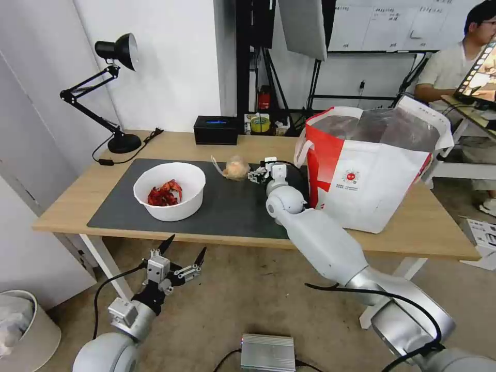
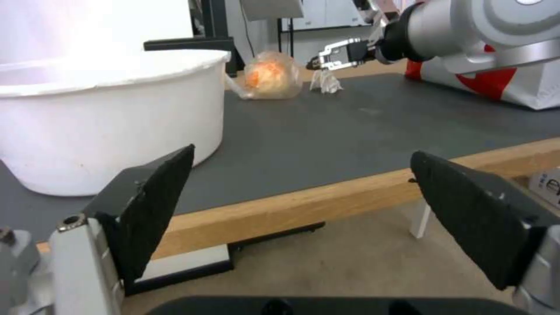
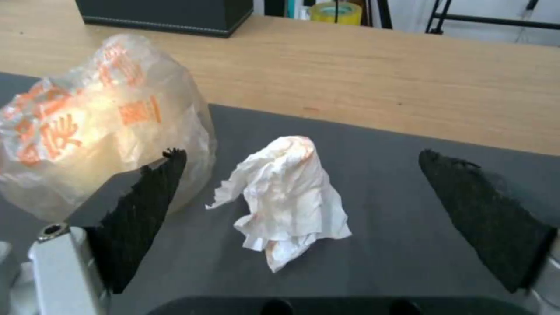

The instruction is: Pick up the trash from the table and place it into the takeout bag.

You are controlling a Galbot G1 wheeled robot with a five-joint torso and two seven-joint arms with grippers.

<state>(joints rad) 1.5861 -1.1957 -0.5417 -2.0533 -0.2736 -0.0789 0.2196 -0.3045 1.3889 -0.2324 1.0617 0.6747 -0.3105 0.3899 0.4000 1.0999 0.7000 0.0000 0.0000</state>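
Note:
On the dark mat (image 1: 232, 206) of the table (image 1: 72, 204) lies the trash. A white bowl (image 1: 169, 196) holds red shells. A knotted clear bag (image 1: 236, 168) lies mid-mat. A crumpled white tissue (image 3: 288, 197) stands just beside the knotted bag (image 3: 99, 127). My right gripper (image 1: 257, 175) is open just above the mat, its fingers (image 3: 146, 205) standing on either side of the tissue. The takeout bag (image 1: 372, 170) stands open on the table's right part, next to my right arm. My left gripper (image 1: 183, 251) hangs open just in front of the table's front edge, facing the bowl (image 2: 111, 118).
A black desk lamp (image 1: 116, 93) stands at the back left corner and a black box (image 1: 216, 129) at the back edge. A yellow tape roll (image 3: 335, 11) sits behind the table. On the floor are a silver box (image 1: 267, 352) and a round bin (image 1: 20, 330).

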